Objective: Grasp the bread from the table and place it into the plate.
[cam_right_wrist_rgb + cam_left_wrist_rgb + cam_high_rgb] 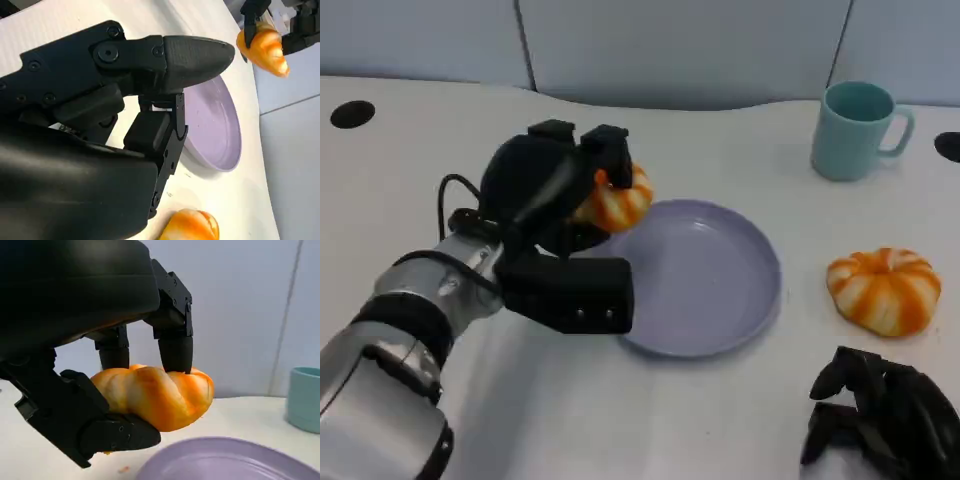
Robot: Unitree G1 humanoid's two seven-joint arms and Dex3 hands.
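The head view takes in the whole white table (720,420): the left robot hand (555,185) is raised over the far left rim of the purple plate (720,300), its fingers closed around a bread (618,200). A second bread (884,288) lies on the table to the right of the plate, apart from it, and a teal mug (855,130) stands upright at the far right. The right robot hand (880,410) rests low at the near right corner, fingers curled in and holding nothing.

The left wrist view shows the grip close up, which the head view mostly hides. Two fingers (175,347) press down on the top of the held bread (160,395) and the thumb cups it from below. The bread hangs clear above the plate's rim (225,460), not touching it. The mug's side (305,397) appears at the edge.

The right wrist view looks past its own hand (150,115) across the plate (215,120) to the held bread (262,47) beyond, pinched in black fingers, with the second bread (192,226) close by.

The held bread is a rounded, pumpkin-like bun, glossy orange with paler cream stripes running along its ridges.
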